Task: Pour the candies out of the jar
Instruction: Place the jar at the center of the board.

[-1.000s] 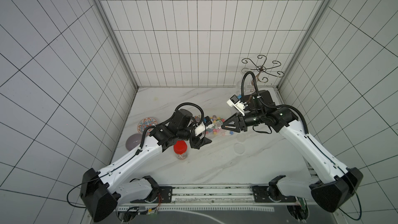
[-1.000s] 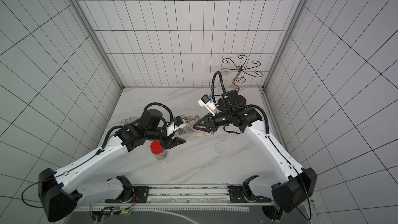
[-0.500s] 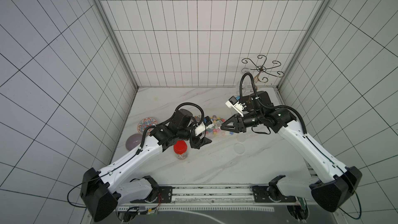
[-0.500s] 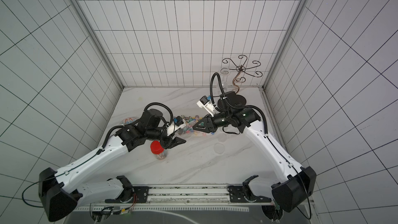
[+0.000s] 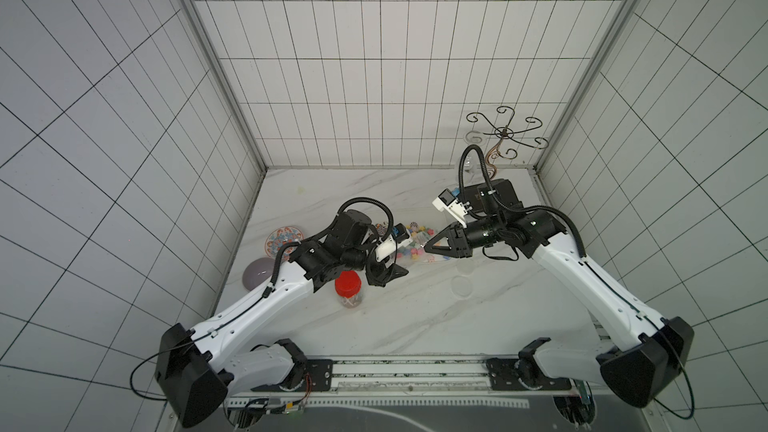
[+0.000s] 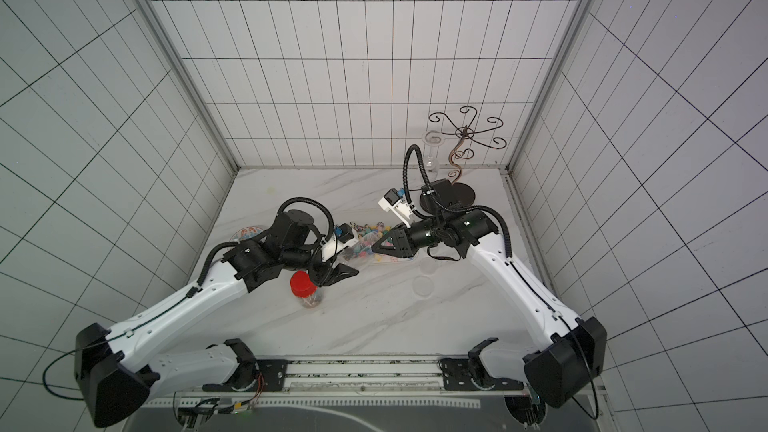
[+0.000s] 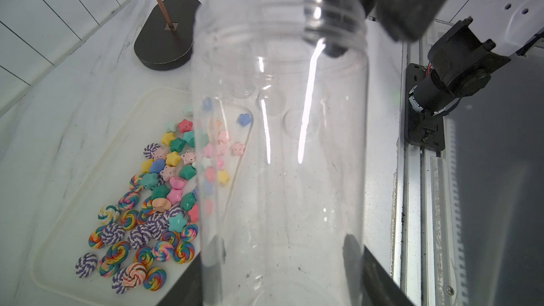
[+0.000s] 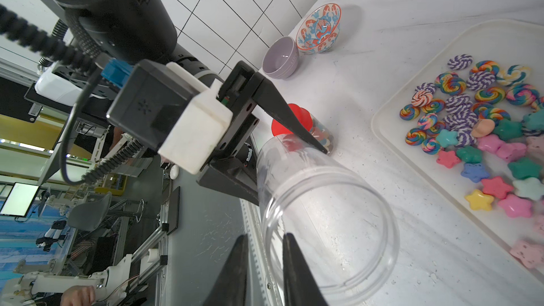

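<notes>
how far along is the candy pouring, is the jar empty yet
Done: the clear jar looks empty and the candies lie in the white tray. In hand: the left claw grips the jar, and the right claw straddles its rim. Left: probably just setting it down; a red-lidded jar stands capped nearby.

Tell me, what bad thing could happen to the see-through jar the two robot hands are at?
1. The clear jar is smooth; the left gripper holds its base end while the right gripper straddles its rim. Uneven pulling could twist it loose.
2. If dropped, it might hit the tray and scatter the candies.
3. The red-lidded jar stands close by the left gripper; a swing could topple it.
</notes>
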Motion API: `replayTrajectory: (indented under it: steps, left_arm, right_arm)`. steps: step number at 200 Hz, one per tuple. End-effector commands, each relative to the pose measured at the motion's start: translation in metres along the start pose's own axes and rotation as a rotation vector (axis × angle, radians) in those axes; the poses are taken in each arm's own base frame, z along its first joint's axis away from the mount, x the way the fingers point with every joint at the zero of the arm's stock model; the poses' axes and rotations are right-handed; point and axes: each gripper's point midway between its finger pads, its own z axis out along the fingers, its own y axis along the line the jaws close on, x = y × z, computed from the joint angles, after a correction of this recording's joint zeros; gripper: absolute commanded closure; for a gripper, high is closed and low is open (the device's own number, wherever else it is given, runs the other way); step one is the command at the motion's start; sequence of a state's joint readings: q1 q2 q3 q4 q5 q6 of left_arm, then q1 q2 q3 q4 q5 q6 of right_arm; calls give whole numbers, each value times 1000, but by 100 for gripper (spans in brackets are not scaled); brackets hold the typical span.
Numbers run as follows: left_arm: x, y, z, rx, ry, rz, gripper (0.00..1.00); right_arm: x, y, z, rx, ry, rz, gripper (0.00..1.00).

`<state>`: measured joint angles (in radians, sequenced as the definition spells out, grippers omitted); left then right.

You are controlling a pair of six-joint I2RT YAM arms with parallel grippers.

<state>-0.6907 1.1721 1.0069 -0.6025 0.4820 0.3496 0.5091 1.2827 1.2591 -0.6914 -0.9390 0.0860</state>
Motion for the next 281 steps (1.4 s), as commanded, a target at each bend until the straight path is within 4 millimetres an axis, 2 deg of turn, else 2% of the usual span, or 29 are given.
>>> replayTrajectory:
  steps: [1,16,44,57,77,140,170,198,234,281]
  left_arm:
    - [-4,4,0,-13,-18,14,47]
    - [-4,5,0,-16,-20,14,47]
    - [-4,6,0,-21,-21,13,47]
    - [-4,6,0,-22,-21,13,47]
    - [-5,9,-1,-37,-24,9,45]
    - [-8,18,-5,-80,-47,-10,7]
    - [-14,33,-14,-140,-83,-38,3]
    - [-19,55,-29,-231,-141,-82,3]
    - [-22,88,-52,-365,-210,-151,3]
    - [-19,108,-65,-432,-243,-211,3]
  right_arm:
    - [16,-2,10,-44,36,29,81]
    - [17,-3,11,-45,38,33,82]
    - [17,-2,11,-48,33,33,91]
    - [17,-2,11,-51,31,37,100]
    - [17,-2,12,-55,31,43,100]
    - [15,-5,8,-7,12,47,100]
    - [17,-18,3,100,16,72,100]
    - [26,-44,-10,295,47,121,100]
    - [42,-77,-39,567,92,169,100]
    - [58,-99,-86,847,121,223,100]
